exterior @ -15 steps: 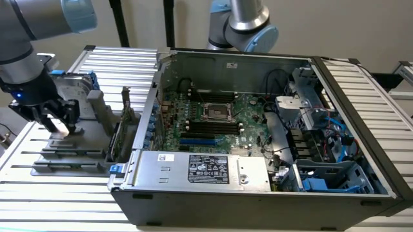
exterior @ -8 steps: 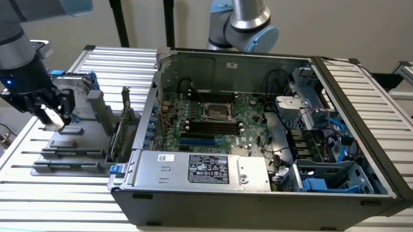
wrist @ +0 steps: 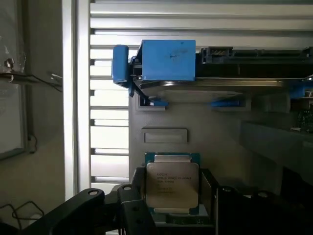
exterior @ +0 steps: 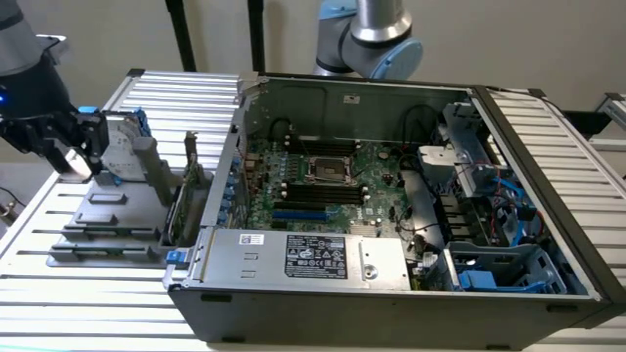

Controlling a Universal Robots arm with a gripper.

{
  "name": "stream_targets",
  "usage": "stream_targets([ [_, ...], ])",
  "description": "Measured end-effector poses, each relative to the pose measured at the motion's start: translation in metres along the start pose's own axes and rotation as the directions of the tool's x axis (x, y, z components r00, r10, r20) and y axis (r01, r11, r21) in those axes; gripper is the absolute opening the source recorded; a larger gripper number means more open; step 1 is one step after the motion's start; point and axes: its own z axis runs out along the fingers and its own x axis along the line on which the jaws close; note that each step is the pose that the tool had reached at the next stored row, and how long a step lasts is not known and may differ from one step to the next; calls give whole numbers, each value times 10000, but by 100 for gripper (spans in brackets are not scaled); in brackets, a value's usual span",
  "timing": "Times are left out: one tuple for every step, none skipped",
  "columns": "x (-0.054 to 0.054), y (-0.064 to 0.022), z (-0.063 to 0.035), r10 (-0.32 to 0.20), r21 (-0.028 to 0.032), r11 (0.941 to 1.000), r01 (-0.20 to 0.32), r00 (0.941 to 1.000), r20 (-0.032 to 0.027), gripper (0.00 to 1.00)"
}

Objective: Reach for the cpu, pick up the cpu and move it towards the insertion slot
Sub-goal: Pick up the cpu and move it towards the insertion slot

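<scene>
- claw (exterior: 78,163) (wrist: 172,182): black fingers (wrist: 138,196) sit on two opposite edges of the cpu (wrist: 172,185), pinching it; the chip's silver top faces the wrist camera
- cpu seen in exterior view (exterior: 79,166) as a pale plate between the dark fingers, at the far end of the grey tray (exterior: 108,220), tilted rather than flat
- whether the chip's lower edge touches the tray or hangs just off it: cannot tell
- arm (exterior: 25,70): dark wrist section comes down from the upper corner at the exterior view's left, claw pointing down over the tray
- grey arm joint with blue cap (exterior: 377,33) shows behind the computer case (exterior: 391,312)
- hard drive (exterior: 122,139) (wrist: 166,59) with blue rails stands in the tray just beside the claw, on the side nearer the case
- expansion card (exterior: 190,183) stands upright near the tray edge next to the case
- insertion slot (exterior: 330,170): silver frame, dark centre, on the motherboard inside the open case, well apart from the claw toward the exterior view's right
- black memory slots (exterior: 323,194) run on both sides of the socket
- tray and case both sit on the slatted metal counter (exterior: 78,308)
</scene>
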Motion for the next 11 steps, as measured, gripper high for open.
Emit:
stream_targets([
  [-19, 0, -46, -3, 1, 10000, 3, 10000, -4, 55],
  [-45, 1, -95, -9, -1, 10000, 9, 10000, -6, 55],
  [-72, 2, -139, -16, -3, 10000, 16, 10000, -6, 55],
  [-100, 2, -184, -24, -6, 10000, 24, 10000, -9, 55],
  [-130, 2, -228, -34, -11, 10000, 34, 10000, -12, 55],
  [-162, 3, -274, -45, -20, 10000, 45, 10000, -15, 55],
  [-195, 3, -320, -57, -31, 10000, 57, 10000, -19, 55],
  [-231, 3, -370, -70, -42, 10000, 70, 10000, -23, 55],
  [-263, 3, -416, -84, -51, 10000, 84, 10000, -30, 55],
  [-294, 3, -461, -101, -59, 9999, 101, 9999, -37, 55],
  [-325, 4, -506, -118, -66, 9999, 117, 9999, -45, 55],
])
